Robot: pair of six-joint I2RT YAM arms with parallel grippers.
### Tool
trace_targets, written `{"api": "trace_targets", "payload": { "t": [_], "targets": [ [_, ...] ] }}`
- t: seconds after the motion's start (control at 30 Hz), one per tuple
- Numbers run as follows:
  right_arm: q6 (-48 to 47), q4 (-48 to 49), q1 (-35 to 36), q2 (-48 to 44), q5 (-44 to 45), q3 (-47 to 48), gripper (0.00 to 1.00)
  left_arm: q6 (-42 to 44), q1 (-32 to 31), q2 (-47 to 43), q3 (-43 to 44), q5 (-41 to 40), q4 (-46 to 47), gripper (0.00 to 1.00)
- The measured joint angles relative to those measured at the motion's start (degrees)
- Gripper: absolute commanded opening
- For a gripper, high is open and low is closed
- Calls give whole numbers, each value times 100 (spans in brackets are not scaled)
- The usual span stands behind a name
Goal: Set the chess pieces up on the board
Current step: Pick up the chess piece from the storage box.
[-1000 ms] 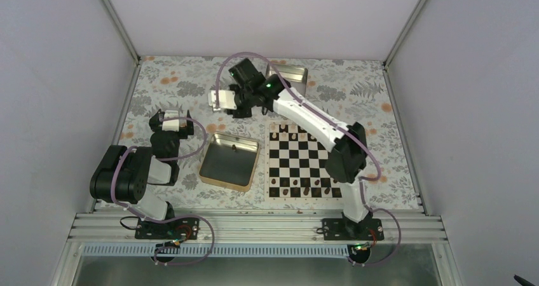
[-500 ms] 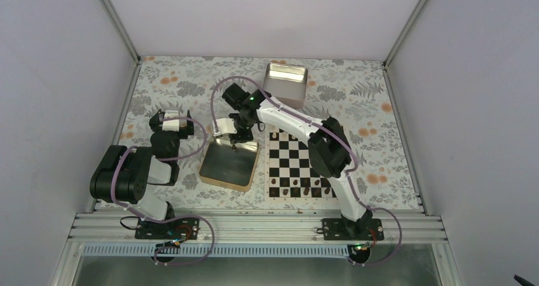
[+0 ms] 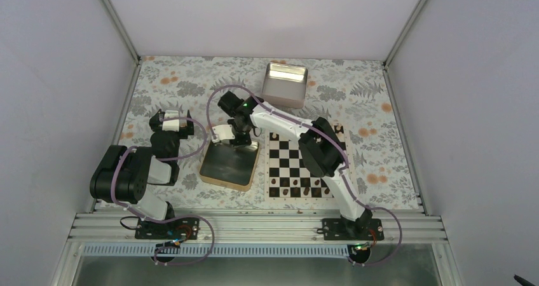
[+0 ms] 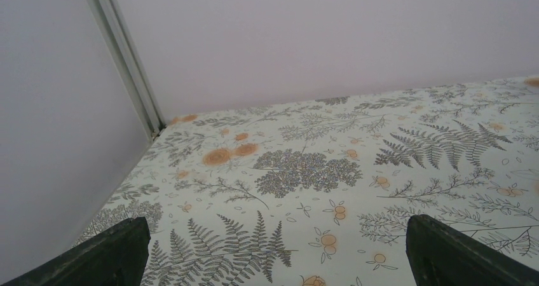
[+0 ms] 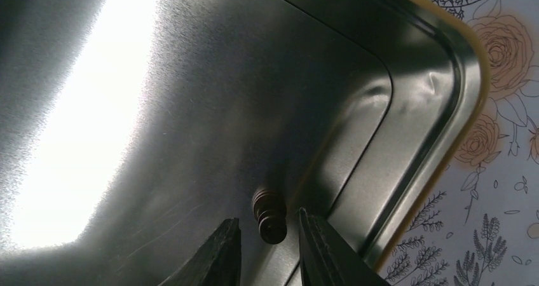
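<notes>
one chessboard, one gold-rimmed metal tray, one silver tin. two arms: left arm and right arm. one dark brown chess piece in the tray. at least four dark pieces on the chessboard's near rows; the far rows are partly hidden, so there is no full count.

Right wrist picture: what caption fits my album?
Right gripper straddles a tiny dark brown wooden chess piece in the gold-rimmed metal tray.

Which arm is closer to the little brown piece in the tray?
The right gripper: down in the tray, fingers flanking the piece. The left gripper sits apart, left of the tray.
</notes>
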Motion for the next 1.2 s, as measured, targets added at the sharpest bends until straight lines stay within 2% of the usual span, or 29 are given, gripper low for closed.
{"api": "trace_targets", "payload": {
  "t": [0.33,0.43,0.67,0.9,1.1,1.2],
  "targets": [
    [-4,2,0,105,85,4,25,-2,0,0,0,0,0,100],
    [-4,7,2,190,90,9,21,-2,0,0,0,0,0,100],
    [-7,-22,70,302,173,83,5,-2,0,0,0,0,0,100],
    [2,-50,74,280,267,179,4,-2,0,0,0,0,0,100],
    [76,-304,9,-243,299,184,4,-2,0,0,0,2,-2,100],
    [107,-354,-190,-981,297,-98,4,-2,0,0,0,0,0,100]
  ]
}}
